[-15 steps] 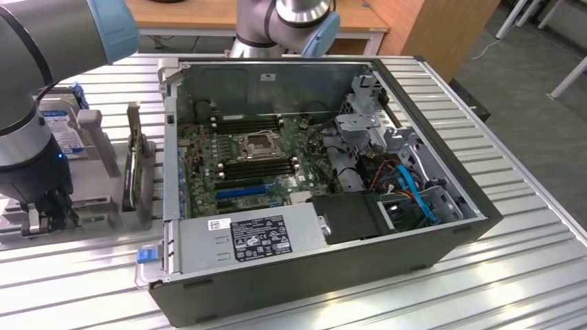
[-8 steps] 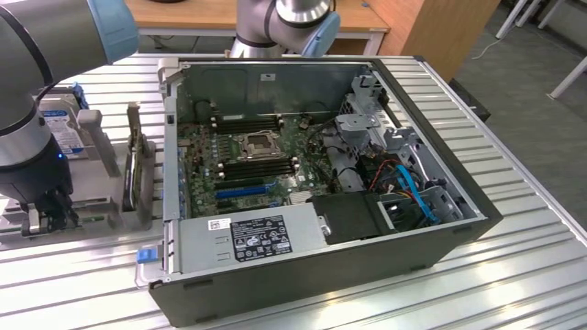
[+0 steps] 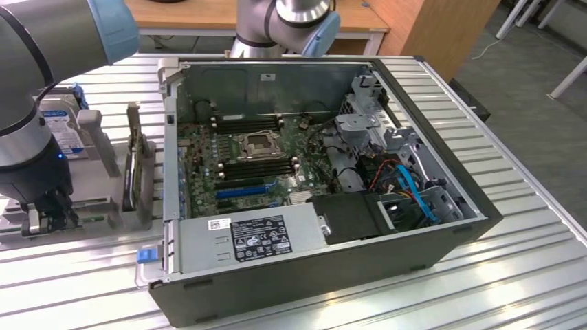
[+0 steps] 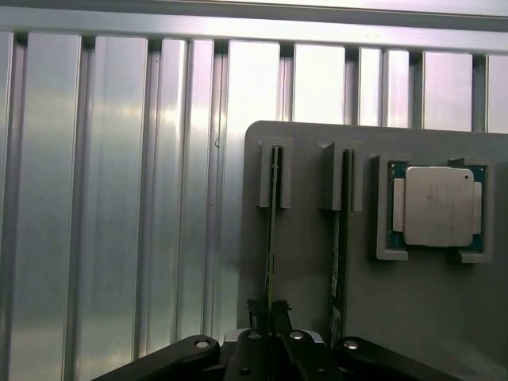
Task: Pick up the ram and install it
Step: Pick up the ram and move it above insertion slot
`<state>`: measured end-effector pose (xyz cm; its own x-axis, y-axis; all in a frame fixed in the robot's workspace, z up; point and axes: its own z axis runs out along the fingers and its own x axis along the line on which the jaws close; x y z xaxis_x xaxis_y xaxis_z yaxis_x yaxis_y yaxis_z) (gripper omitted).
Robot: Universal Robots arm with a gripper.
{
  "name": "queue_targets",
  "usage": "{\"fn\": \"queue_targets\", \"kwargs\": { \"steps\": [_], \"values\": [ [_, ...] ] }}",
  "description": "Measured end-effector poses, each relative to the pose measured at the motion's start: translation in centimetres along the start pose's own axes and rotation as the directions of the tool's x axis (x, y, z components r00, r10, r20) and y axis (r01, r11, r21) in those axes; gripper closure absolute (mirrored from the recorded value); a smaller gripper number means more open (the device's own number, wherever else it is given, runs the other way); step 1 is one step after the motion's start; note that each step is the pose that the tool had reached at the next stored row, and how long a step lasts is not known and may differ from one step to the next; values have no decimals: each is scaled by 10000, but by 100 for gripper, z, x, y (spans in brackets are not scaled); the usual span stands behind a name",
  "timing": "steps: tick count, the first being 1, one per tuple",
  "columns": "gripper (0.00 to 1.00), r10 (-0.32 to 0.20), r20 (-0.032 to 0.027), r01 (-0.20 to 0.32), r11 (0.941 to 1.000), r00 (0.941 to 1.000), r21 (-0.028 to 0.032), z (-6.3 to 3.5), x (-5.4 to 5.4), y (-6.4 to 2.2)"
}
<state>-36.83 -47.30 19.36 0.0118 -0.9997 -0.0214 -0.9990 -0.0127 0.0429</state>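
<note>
The slatted table (image 3: 513,275) carries everything. The open case (image 3: 440,247) stands close beside the grey holder (image 4: 305,254), on the exterior view's right of it, and its dark slots (image 3: 260,167) are bare. The arm (image 3: 27,103) reaches down over the holder.

In the holder the ram (image 4: 271,230) stands on edge in the slot farthest from the CPU (image 4: 438,205). A second stick (image 4: 340,238) sits in the slot between them. The gripper (image 4: 270,305) (image 3: 53,213) is down at the holder, jaws nearly together on the ram's thin edge. It seems to be pinching it, though the contact itself is hard to make out.

Risks from here, as I judge them:
- A pinch on so thin an edge could slip, and the ram might tilt.
- A tilted ram would probably bind in the holder's end guide.
- The second stick is just beside the ram, so a skewed lift could knock it.

Hidden or unclear:
- The ram's near end is covered by the fingers.
- The gripper body is cut off at the frame edge.
- In the exterior view the arm covers most of the holder.
- The ram is seen edge-on, so its chips cannot be made out.
</note>
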Motion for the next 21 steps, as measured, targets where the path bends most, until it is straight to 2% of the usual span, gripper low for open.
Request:
{"fn": "queue_targets", "kwargs": {
  "steps": [19,21],
  "values": [
    [88,1,2,-1,10000,10000,4,0,-1,0],
    [88,-2,27,2,10000,10000,40,-30,-4,-3]
  ]
}}
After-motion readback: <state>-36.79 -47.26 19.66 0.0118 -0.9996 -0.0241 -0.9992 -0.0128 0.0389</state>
